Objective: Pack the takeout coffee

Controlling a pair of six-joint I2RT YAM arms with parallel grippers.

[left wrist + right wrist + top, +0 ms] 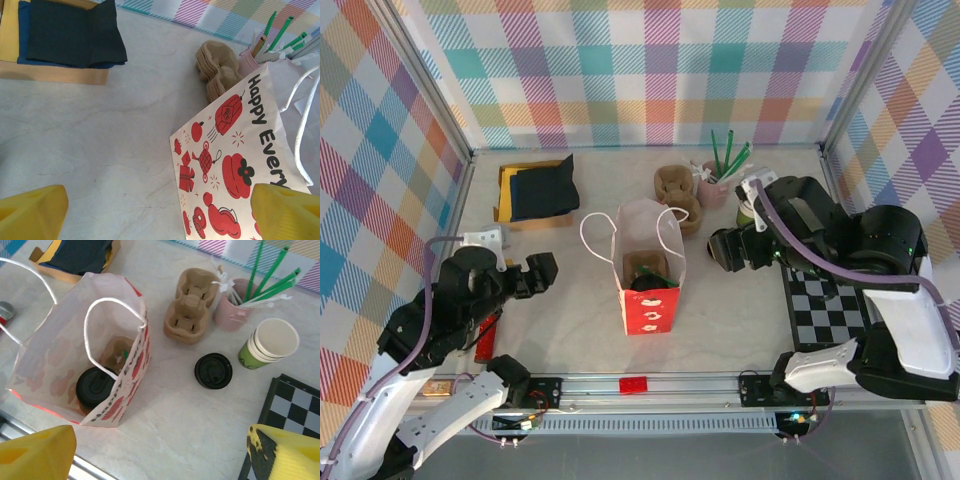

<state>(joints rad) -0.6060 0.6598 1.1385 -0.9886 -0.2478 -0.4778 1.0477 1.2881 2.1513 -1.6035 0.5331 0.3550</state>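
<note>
The takeout coffee point(95, 386) stands inside the white-and-red paper bag point(127, 375), and from above I see its round black lid point(655, 284). A brown carrier piece point(116, 351) sits in the bag behind it. My right gripper point(160, 455) is open and holds nothing. It hangs over bare table to the right of the bag point(648, 312), with the bag between the two grippers. My left gripper point(160, 215) is open too, left of the bag, with the bag's printed side point(235, 165) reaching in front of its right finger. In the top view the left gripper point(542, 270) and right gripper point(722, 250) flank the bag.
A loose black lid point(213, 371) lies right of the bag. Behind it are stacked green cups point(270, 342), a pink cup of green straws point(231, 310) and brown cup carriers point(189, 307). A checkered mat point(830, 310) lies at the right, and a tray of dark napkins point(537, 190) at the back left.
</note>
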